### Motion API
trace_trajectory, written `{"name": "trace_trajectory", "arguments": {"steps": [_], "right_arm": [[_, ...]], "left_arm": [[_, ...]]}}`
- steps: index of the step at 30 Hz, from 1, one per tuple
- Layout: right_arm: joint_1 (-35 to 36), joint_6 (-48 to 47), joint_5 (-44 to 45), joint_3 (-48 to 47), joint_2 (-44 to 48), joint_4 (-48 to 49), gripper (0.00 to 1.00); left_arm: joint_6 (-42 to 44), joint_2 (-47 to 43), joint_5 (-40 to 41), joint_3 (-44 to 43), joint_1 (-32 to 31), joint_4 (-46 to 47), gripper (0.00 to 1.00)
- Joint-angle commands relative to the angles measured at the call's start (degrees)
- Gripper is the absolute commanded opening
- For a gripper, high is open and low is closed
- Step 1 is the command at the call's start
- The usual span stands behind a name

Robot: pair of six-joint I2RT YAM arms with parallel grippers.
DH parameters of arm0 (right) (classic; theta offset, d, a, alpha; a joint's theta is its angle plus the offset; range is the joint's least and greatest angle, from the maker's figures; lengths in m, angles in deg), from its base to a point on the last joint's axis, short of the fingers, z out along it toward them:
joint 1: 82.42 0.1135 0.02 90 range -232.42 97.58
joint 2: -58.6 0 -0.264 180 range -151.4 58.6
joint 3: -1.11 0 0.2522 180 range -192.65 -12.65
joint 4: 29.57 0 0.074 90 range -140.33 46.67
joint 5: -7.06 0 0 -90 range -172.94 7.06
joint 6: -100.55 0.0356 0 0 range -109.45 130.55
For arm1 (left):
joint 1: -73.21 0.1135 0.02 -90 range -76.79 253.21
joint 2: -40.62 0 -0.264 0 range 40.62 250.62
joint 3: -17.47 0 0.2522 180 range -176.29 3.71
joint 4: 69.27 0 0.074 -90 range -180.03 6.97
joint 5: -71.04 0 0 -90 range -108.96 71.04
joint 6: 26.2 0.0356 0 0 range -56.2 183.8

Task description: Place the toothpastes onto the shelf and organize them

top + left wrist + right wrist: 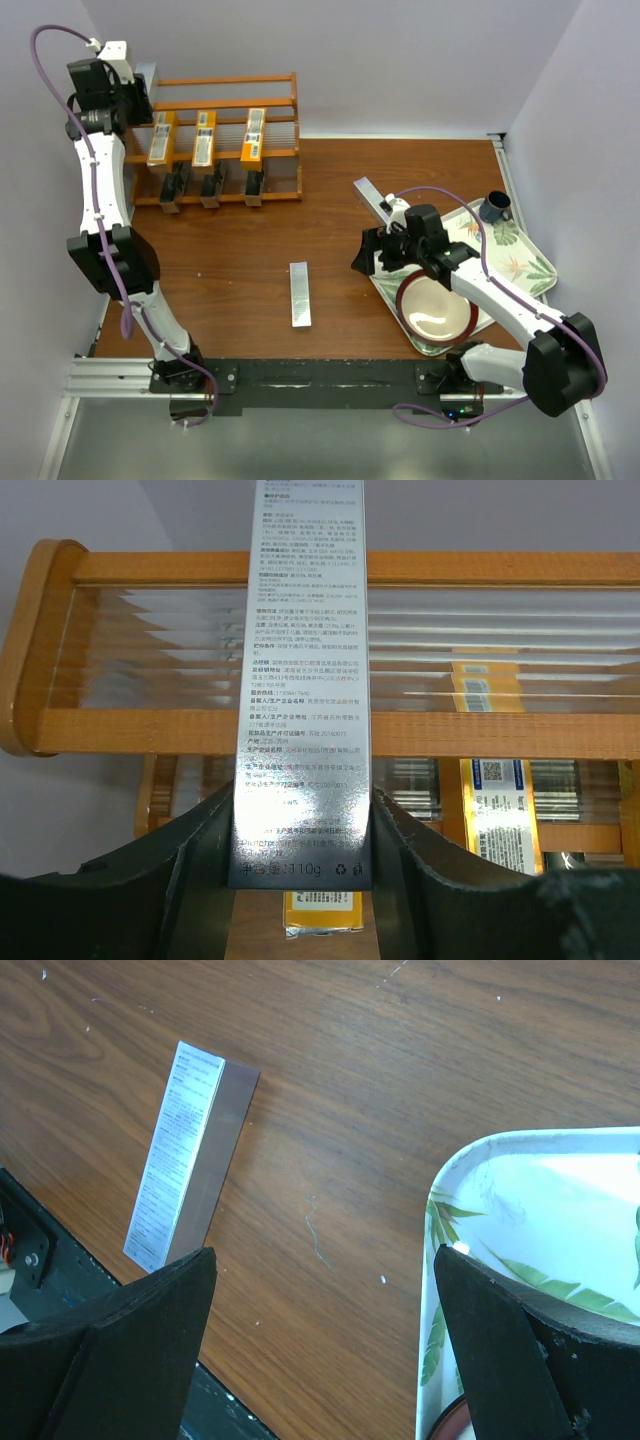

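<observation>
Shelf at far-left of table: 3 orange cartons on mid tier, 3 black cartons on lowest tier, each row side by side. L gripper at shelf's left end, fingers clamped on both sides of silver carton, which sticks out lengthwise past fingertips, across top rails. Second silver carton lies flat mid-table. Third silver carton lies by tray, far-left corner. R gripper over bare wood between mid-table carton and tray, fingers spread wide, holding nothing. Bowl and mug on tray
</observation>
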Motion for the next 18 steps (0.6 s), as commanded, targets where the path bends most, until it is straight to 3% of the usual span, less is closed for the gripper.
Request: {"name": "trace_trajectory", "arguments": {"steps": [1, 8, 11, 14, 18], "right_arm": [[0.3, -0.9, -0.4, -1.9, 1.1, 1.5, 0.95], [0.3, -0.8, -0.7, -2.1, 0.7, 1.6, 0.95], [0.3, -0.8, -0.7, -2.0, 0.7, 1.6, 0.95], [0.3, -0.8, -0.8, -2.0, 0.6, 1.7, 0.95], [0.3, -0.9, -1.0, -2.1, 0.7, 1.6, 0.95]], "left_arm": [[0.6, 0.8, 0.2, -2.6, -0.4, 3.5, 0.54], [0.5, 0.6, 0.7, -1.9, -0.3, 4.1, 0.57], [0.7, 0.3, 1.1, -1.9, -0.4, 4.1, 0.63], [0.4, -0.4, 1.0, -1.9, -0.4, 4.3, 0.71], [-0.3, -2.6, 1.0, -1.2, -0.4, 4.7, 0.91]]}}
